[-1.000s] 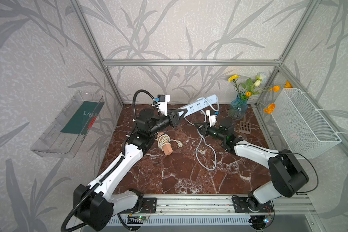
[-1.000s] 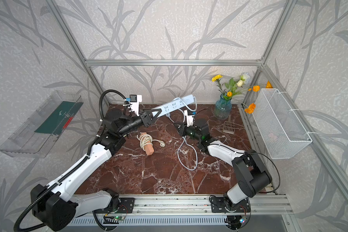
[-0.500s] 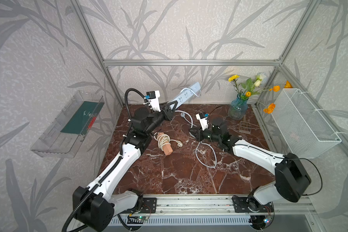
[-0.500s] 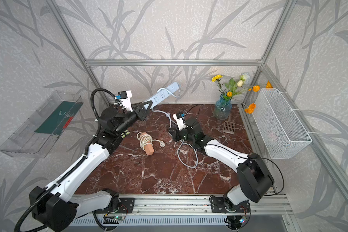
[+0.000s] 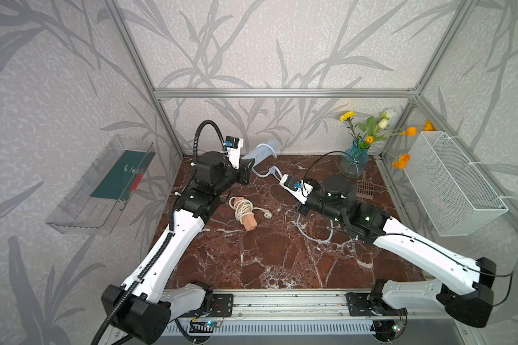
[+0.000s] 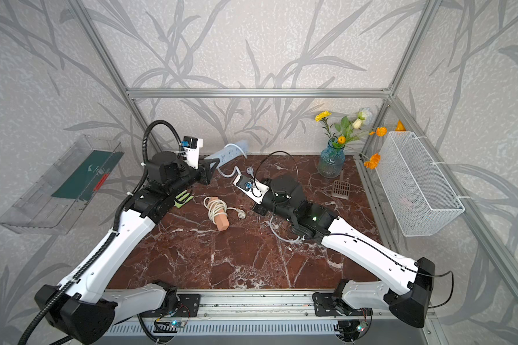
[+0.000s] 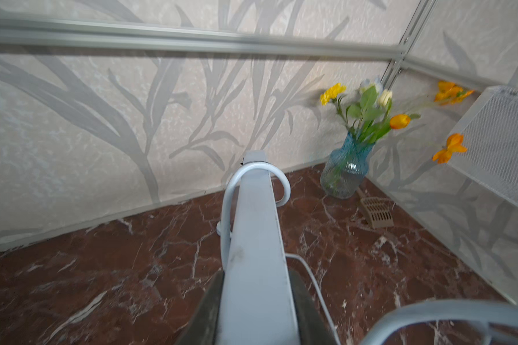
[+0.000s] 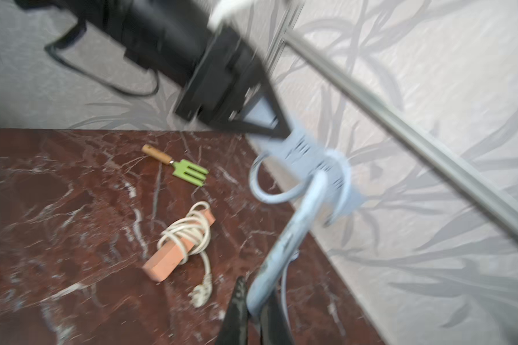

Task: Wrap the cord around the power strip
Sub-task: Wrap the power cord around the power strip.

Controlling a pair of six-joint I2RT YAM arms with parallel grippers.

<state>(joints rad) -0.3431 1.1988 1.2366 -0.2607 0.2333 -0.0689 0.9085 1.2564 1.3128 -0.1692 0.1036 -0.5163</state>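
The pale blue power strip (image 5: 262, 152) is held off the table, slanting up toward the back wall, with my left gripper (image 5: 247, 165) shut on its near end. In the left wrist view the strip (image 7: 256, 239) runs out from between the dark fingers (image 7: 213, 298), and the blue cord (image 7: 259, 168) loops over its far end. The cord (image 5: 266, 173) drops from the strip to my right gripper (image 8: 253, 310), which is shut on it (image 8: 284, 245). More cord (image 5: 311, 236) lies slack on the table under the right arm.
A salmon block wound with a cream cord and plug (image 5: 245, 209) lies mid-table. A green hand fork (image 6: 183, 198) sits by the left arm. Blue vase of flowers (image 5: 353, 161) and a brown grate (image 5: 365, 188) stand back right. A wire basket (image 5: 452, 185) hangs on the right wall.
The left arm has swung the strip to the left. The right gripper has shut on the cord and risen with it.
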